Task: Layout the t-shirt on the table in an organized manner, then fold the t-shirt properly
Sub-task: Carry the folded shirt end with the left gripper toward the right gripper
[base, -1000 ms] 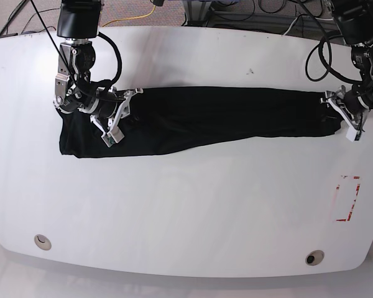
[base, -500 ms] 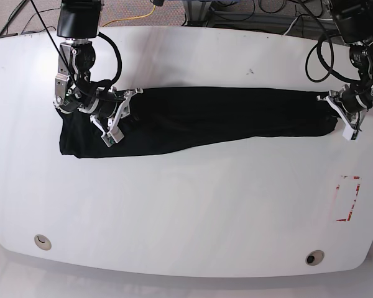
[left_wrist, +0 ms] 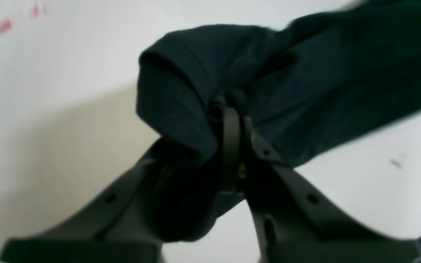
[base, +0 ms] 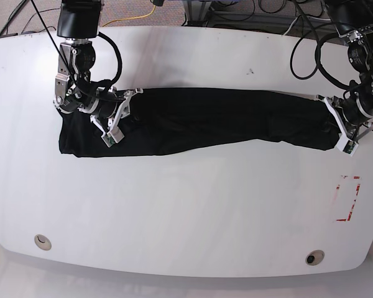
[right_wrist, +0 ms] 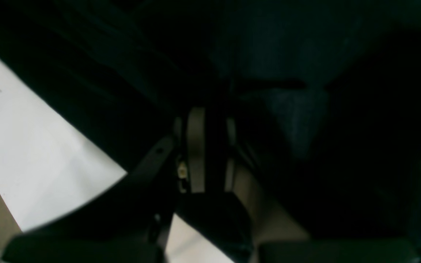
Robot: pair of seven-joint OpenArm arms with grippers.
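Note:
The black t-shirt lies stretched in a long band across the white table. My left gripper is shut on the band's right end. In the left wrist view the left gripper pinches a bunched fold of the t-shirt, which hangs a little above the table. My right gripper is shut on the shirt near its left end. In the right wrist view the right gripper is buried in the dark t-shirt, beside a wedge of table.
A red dashed rectangle is marked on the table in front of the left gripper, and shows again as red marks in the left wrist view. Two round grommets sit near the front edge. Cables lie beyond the far edge.
My left gripper has shut on the shirt's right end and shifted slightly toward the front edge, drawing that end with it. The right arm has stayed put.

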